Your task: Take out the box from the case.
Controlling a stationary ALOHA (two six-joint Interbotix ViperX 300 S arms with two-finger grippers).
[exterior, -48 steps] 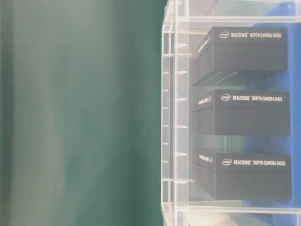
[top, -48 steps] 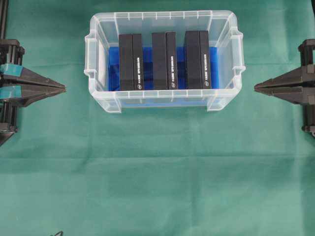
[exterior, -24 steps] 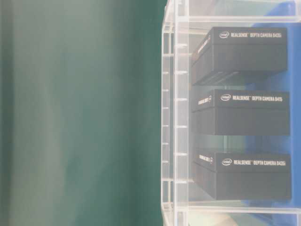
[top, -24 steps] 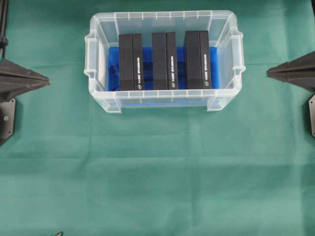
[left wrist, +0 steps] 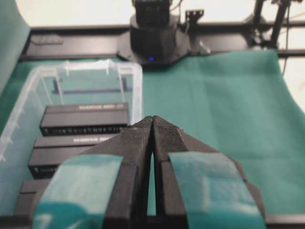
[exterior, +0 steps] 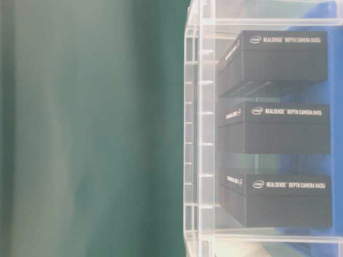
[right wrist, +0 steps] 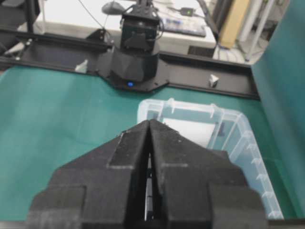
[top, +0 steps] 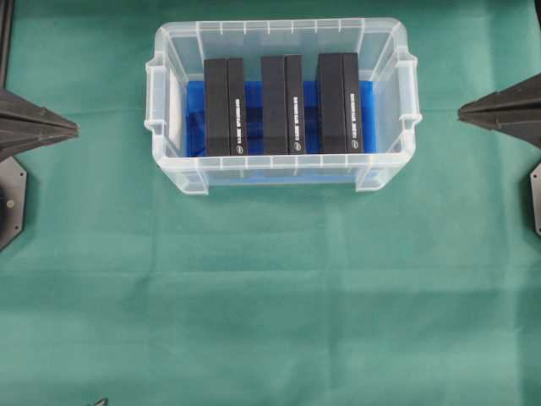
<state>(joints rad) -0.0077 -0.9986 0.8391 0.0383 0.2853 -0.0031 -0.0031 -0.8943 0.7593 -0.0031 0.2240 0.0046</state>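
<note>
Case (top: 281,173) sits on the green cloth (top: 270,296) covering the bench, toward the far edge, centred between the arms. Three black boxes stand side by side on the blue lining (top: 196,118): left box (top: 225,106), middle box (top: 281,104), right box (top: 339,102), narrow gaps between them, none touching the case walls as far as overhead shows. Table-level view reads RealSense camera print on the box sides.

Left tool (top: 74,129) has jaws pressed together, nothing in them, well left of the case. Right tool (top: 461,111) likewise pressed together, gripping nothing, right of the case. Case top is uncovered; its ribbed rim stands above the box tops.
</note>
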